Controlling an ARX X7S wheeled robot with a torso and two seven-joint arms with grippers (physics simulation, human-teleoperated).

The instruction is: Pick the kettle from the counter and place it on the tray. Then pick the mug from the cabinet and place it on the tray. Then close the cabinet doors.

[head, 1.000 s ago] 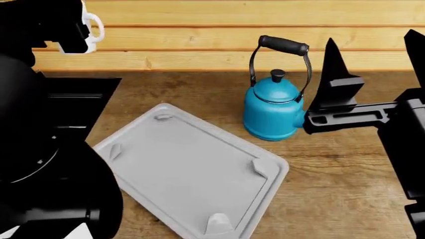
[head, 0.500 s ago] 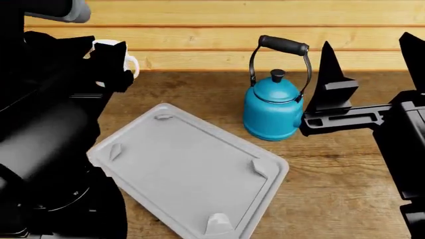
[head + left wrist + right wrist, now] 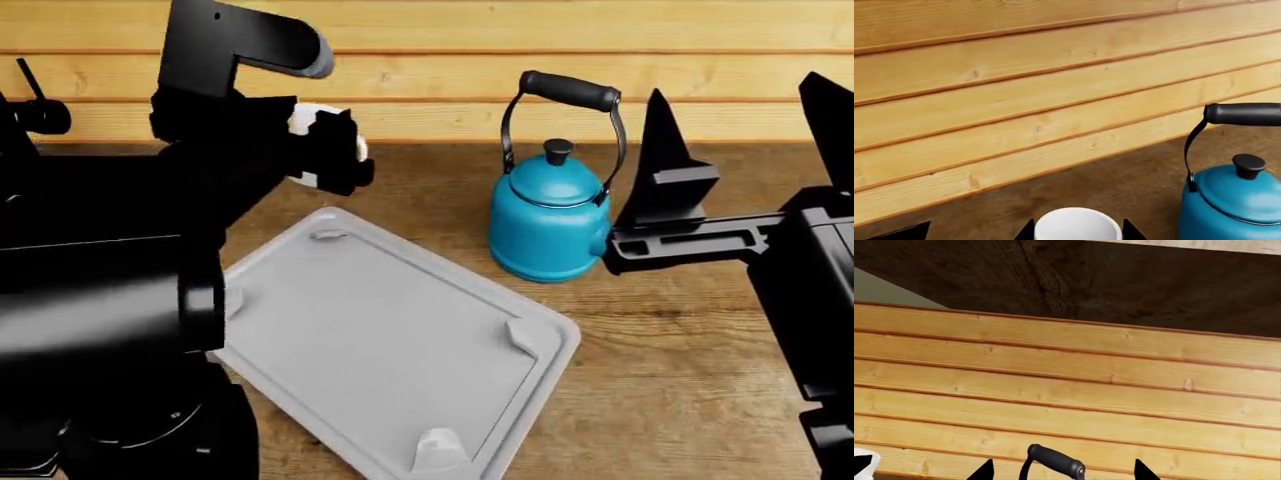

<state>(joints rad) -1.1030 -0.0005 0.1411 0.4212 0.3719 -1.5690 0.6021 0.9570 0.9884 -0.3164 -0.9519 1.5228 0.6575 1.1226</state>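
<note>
Our left claw holds the mug above the tray's far edge, while our right claw gapes wide beside the kettle.

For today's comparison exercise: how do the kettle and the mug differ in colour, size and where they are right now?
The kettle is teal-blue with black fittings; the mug is plain white. The kettle looks clearly larger than the mug. The kettle stands on the counter beside the tray; the mug is held above the counter in the left gripper. Neither is on the tray.
</note>
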